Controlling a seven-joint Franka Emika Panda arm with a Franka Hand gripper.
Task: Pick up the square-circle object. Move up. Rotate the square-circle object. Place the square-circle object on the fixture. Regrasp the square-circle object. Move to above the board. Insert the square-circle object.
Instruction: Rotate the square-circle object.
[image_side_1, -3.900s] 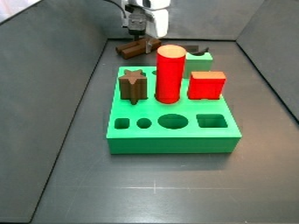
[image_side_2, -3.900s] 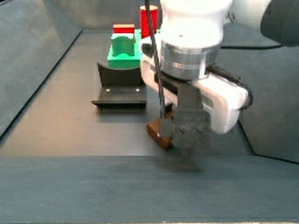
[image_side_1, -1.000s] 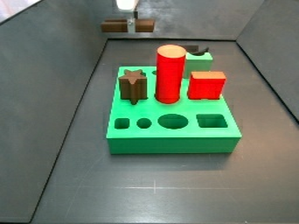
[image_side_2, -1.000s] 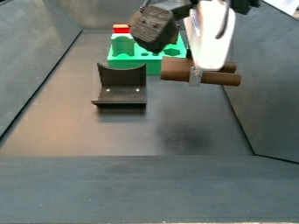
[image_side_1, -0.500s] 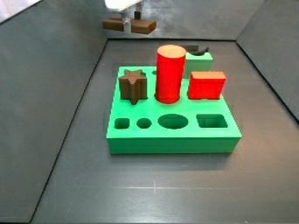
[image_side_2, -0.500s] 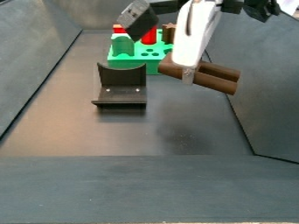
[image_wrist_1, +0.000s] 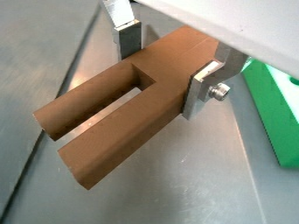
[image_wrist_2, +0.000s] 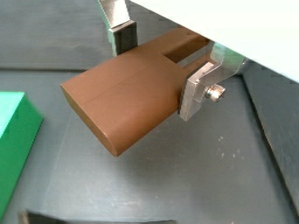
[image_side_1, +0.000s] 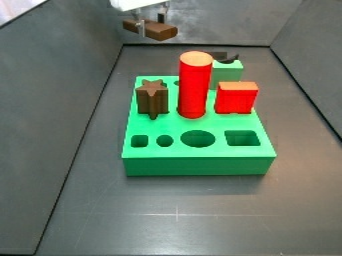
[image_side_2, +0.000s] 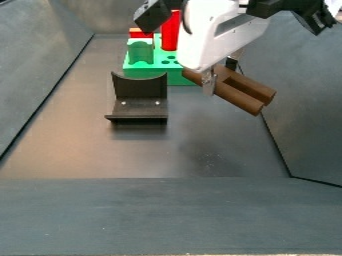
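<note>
My pincer (image_side_2: 221, 78) grips the square-circle object (image_side_2: 241, 92) aloft, tilted, so pickup and lift are done. The fixture (image_side_2: 136, 96), regrasp and the board (image_side_1: 198, 140) remain.

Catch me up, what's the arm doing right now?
The end effector is up in the air, shut on the long brown peg, which hangs tilted in a side view. The wrist views show the silver fingers clamped on its sides. The dark bracket fixture sits empty on the floor. The green board holds the red cylinder, red cube and star peg.
</note>
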